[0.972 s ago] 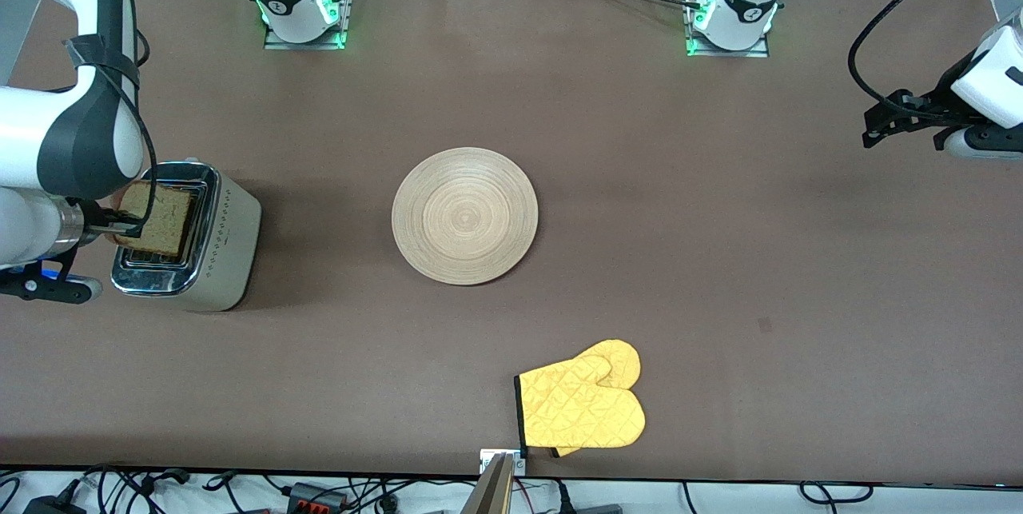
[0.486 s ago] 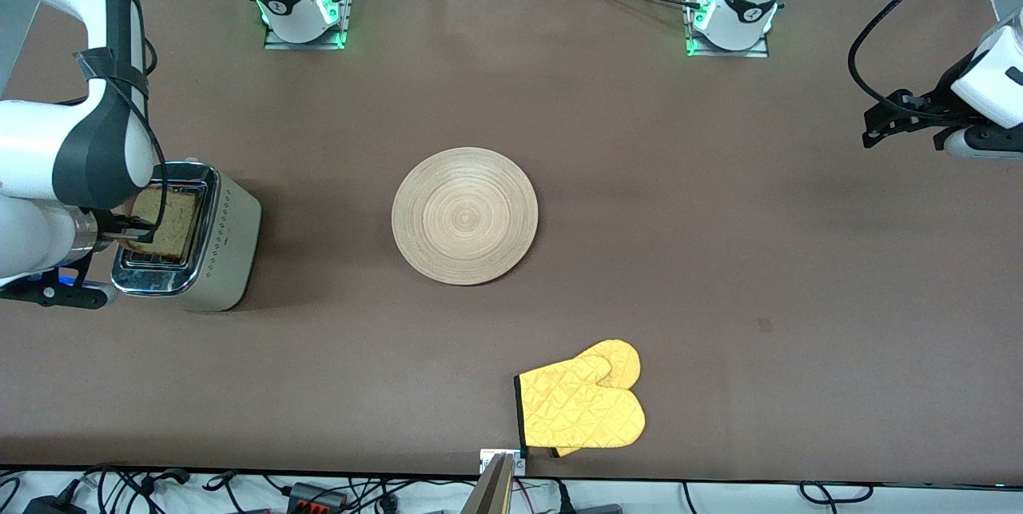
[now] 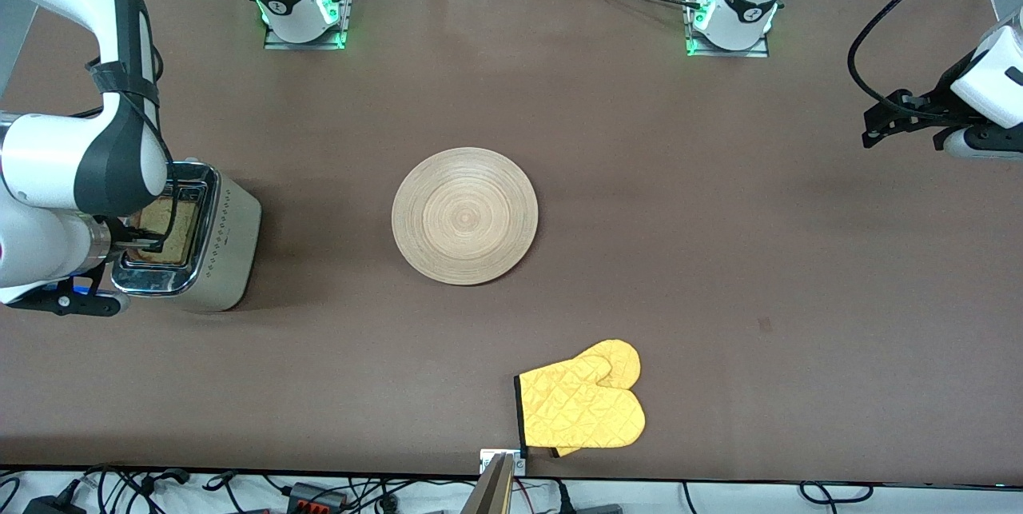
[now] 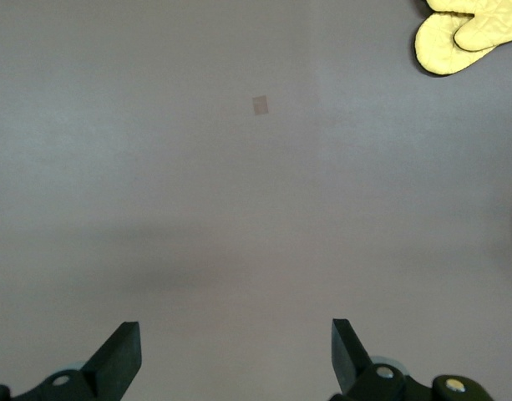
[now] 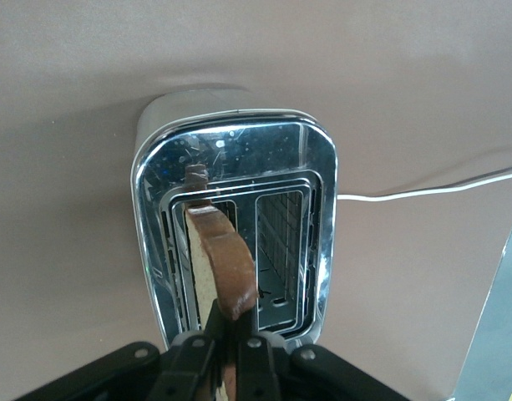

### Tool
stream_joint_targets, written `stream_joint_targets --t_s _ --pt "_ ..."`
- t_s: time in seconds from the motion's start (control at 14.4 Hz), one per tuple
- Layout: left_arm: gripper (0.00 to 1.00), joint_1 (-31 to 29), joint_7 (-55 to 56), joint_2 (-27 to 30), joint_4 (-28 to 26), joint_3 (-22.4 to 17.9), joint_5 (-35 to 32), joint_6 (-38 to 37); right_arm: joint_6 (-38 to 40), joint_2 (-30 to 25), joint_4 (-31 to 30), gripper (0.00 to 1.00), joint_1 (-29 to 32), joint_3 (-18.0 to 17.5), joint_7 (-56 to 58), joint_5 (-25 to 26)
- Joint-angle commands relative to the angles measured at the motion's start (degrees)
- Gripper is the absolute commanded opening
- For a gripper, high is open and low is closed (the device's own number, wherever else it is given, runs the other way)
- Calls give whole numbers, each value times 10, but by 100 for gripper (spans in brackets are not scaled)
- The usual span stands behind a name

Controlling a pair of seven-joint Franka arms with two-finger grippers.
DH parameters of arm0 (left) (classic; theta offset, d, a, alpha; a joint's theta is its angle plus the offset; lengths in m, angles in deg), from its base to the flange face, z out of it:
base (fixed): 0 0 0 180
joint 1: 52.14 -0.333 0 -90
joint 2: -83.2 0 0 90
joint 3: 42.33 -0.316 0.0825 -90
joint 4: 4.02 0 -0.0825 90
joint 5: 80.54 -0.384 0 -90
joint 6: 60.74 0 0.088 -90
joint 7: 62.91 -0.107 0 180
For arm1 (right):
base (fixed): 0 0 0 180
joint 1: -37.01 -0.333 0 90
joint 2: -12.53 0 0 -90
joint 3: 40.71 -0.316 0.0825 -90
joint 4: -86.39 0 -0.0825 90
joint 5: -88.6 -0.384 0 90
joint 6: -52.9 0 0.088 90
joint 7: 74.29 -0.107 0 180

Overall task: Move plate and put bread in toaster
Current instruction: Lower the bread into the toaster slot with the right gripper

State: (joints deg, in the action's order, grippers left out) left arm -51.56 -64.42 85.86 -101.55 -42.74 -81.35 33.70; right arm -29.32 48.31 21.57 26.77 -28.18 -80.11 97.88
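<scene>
Your right gripper, at the frame's left edge, clenches the bread in the toaster; your left gripper waits released.

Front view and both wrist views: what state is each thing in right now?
Shiny silver two-slot toaster: upright, one slot taking bread, the other empty.
Pale tan, dark-crusted bread slice: partly lowered into a slot, gripped.
Round light-wood plate: flat, bare.
Yellow quilted oven mitt: lying flat.
Right gripper: shut on bread.
Left gripper: open, empty, waiting.
</scene>
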Motion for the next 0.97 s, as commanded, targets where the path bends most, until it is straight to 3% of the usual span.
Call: stream_joint_targets --t_s 0.0,0.14,0.21,0.28,0.56,0.9 --pt "100 -6 5 -6 16 7 -3 -12 -11 -6 -7 0 0 -2 9 2" --pt "100 -5 5 -6 16 8 -3 -12 -14 -10 -3 34 0 -3 9 -2" --pt "100 -5 5 -6 16 8 -3 -12 -23 -10 -3 70 0 -4 10 -9" --pt "100 -5 5 -6 16 9 -3 -12 -29 -11 -3 97 0 -7 11 -16" --pt "100 -5 5 -6 16 8 -3 -12 -12 -46 -3 100 -1 -11 12 -21" --pt "100 -5 5 -6 16 9 -3 -12 18 -102 7 100 -2 -61 14 -35"
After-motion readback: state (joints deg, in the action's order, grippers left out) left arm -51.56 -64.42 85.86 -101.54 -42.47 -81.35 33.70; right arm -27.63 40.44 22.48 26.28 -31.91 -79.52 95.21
